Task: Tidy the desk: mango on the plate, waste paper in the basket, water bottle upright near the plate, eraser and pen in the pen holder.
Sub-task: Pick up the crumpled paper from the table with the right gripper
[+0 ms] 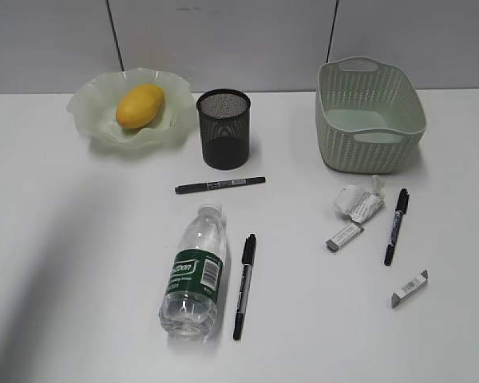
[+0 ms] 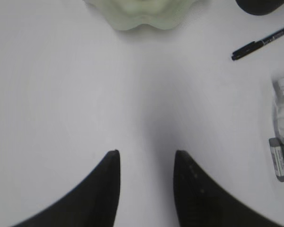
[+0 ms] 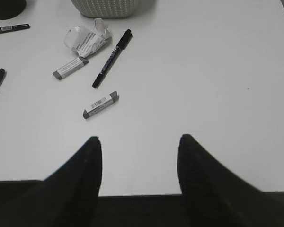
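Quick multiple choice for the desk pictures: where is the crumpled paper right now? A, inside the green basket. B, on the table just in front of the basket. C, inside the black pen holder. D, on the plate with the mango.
B: the crumpled paper lies on the white table just in front of the basket, beside an eraser and a pen.

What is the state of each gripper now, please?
Left gripper: open, holding nothing, above bare table.
Right gripper: open, holding nothing, above bare table.
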